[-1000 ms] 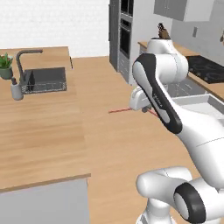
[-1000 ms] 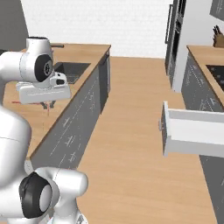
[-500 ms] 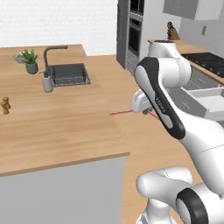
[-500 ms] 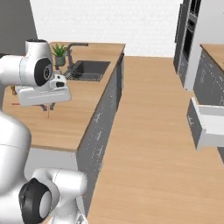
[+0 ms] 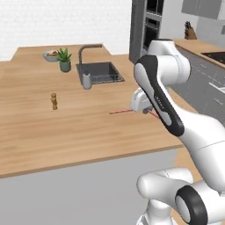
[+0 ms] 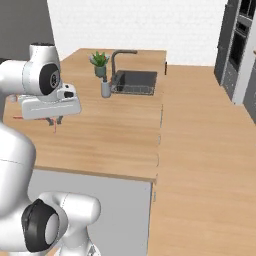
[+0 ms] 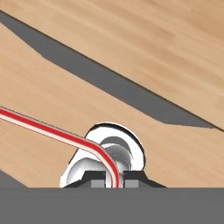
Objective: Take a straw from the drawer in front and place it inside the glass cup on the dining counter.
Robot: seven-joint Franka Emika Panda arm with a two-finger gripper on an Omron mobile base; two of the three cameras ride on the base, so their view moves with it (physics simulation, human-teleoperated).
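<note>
From the left base view, the white arm bends over the big wood tabletop of the dining counter. The fingers are mostly hidden behind the arm. The straw, thin and red-pink, sticks out sideways from them, up above the wood. Farther back there is a sink with a tall tap. A grey bottle stands just beside the sink. A small green plant and a bowl sit near the far edge. A little brown thing stands alone on the wood, well apart from the straw.

From the right base view, the fingers point down from the white hand over the tabletop. A bit of red straw shows there. The sink, the plant and the grey bottle are farther back.

In the hand view, the two dark fingers are clenched on the straw. The straw rises between them, bends, and runs off to the left edge. Right under the fingers is a round white part of the robot. I cannot see the glass cup here.
</note>
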